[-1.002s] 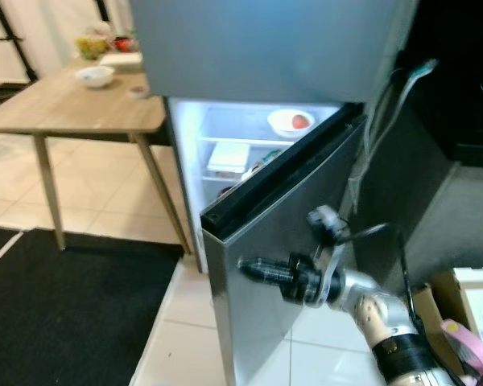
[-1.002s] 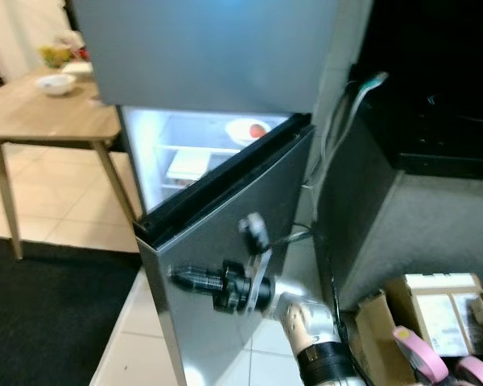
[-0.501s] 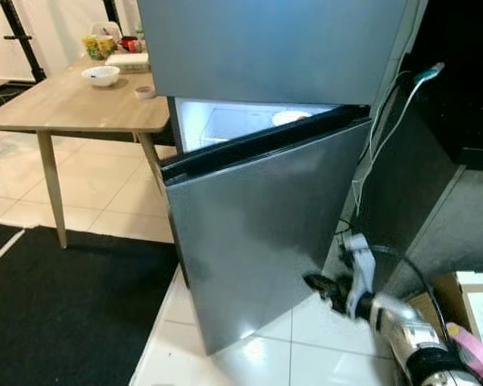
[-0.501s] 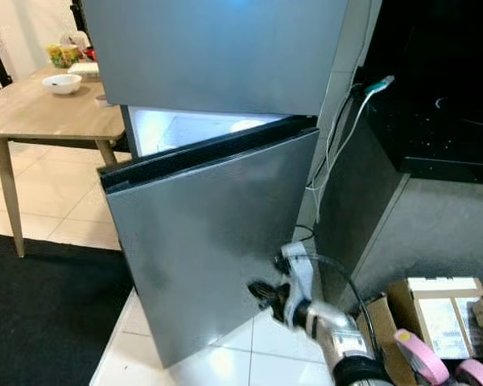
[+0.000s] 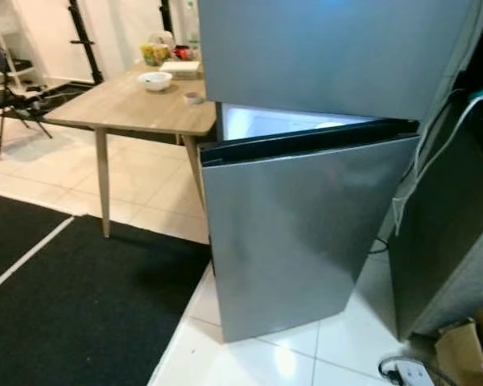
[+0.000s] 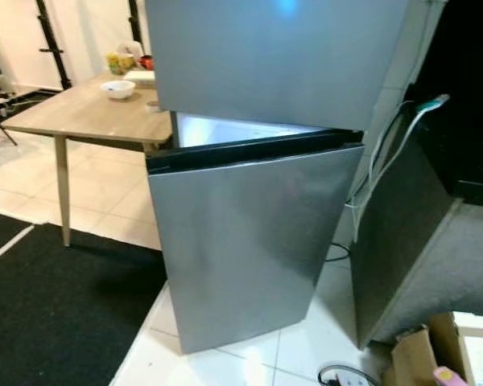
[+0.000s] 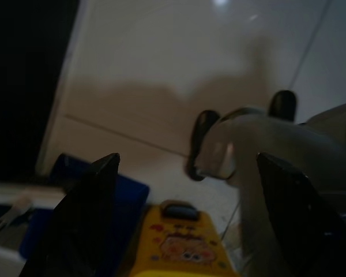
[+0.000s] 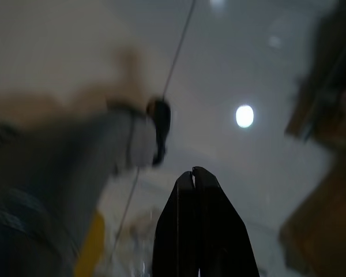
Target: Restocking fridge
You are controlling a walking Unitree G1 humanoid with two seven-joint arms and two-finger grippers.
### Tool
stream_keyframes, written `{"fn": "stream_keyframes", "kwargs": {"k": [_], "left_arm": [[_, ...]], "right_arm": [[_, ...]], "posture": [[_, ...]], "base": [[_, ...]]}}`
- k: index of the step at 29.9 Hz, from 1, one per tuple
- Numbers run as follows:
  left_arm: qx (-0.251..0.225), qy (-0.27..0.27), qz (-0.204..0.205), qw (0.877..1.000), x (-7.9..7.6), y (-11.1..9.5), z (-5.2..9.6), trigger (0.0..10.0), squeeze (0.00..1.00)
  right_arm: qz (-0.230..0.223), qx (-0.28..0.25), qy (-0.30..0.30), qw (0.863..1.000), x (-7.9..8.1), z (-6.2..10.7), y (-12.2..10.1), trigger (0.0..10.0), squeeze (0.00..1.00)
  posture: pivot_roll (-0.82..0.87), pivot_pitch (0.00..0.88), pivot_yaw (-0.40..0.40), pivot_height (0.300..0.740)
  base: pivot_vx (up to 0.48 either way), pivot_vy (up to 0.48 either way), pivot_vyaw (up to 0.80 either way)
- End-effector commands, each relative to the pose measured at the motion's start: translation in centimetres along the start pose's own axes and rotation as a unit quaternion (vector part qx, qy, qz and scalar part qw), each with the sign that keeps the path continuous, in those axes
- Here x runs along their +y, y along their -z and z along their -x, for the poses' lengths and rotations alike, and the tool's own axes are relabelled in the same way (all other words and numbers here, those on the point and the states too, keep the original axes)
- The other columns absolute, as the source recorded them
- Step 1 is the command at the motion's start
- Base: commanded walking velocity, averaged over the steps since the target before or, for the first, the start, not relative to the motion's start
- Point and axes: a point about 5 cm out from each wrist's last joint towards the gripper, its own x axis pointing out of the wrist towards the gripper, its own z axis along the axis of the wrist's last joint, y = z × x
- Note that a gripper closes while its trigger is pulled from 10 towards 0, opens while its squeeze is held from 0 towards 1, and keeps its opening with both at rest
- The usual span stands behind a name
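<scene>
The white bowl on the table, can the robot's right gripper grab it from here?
Probably not. The white bowl sits on the far wooden table, while the right gripper hangs shut over the floor.

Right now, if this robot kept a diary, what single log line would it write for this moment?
stage: closing fridge | lower fridge door: ajar, light in gap | left gripper: open, hanging over tiled floor | right gripper: shut, over floor | wooden table: left of fridge
</scene>
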Motion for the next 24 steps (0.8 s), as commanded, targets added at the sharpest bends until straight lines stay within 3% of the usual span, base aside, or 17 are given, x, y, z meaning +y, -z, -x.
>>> {"fn": "stream_keyframes", "kwargs": {"k": [1, 3, 9, 13, 24], "left_arm": [[0.028, 0.001, 0.001, 1.000, -0.3, 1.2, 0.1, 10.0, 0.00], [0.028, 0.002, 0.005, 1.000, -0.3, 1.2, 0.1, 10.0, 0.00], [0.020, 0.003, 0.027, 0.999, -0.2, 0.7, 0.0, 10.0, 0.00], [0.023, 0.002, 0.029, 0.999, -0.1, 0.7, 0.0, 10.0, 0.00], [0.030, 0.000, 0.029, 0.999, 0.3, 1.0, 0.2, 10.0, 0.00]], "right_arm": [[0.005, 0.006, 0.018, 1.000, -0.3, 0.0, 0.2, 10.0, 0.00], [0.012, 0.017, 0.045, 0.999, -0.6, 0.1, 1.0, 10.0, 0.00], [0.021, 0.041, 0.050, 0.998, -0.4, 0.2, 2.3, 10.0, 0.00], [0.022, 0.028, 0.050, 0.998, -0.3, 0.1, 1.5, 10.0, 0.00], [0.024, 0.004, 0.033, 0.999, 0.7, -0.4, 0.4, 10.0, 0.00]], "posture": [[-0.10, 0.000, -0.032, 0.740], [-0.10, 0.000, -0.032, 0.740], [-0.10, 0.000, -0.027, 0.740], [-0.10, 0.000, -0.029, 0.740], [-0.09, 0.000, -0.019, 0.740]], "base": [[0.000, 0.000, 0.67], [0.000, 0.000, 0.00], [0.000, 0.000, 0.00], [0.000, 0.000, 0.00], [0.285, 0.000, 0.00]]}}
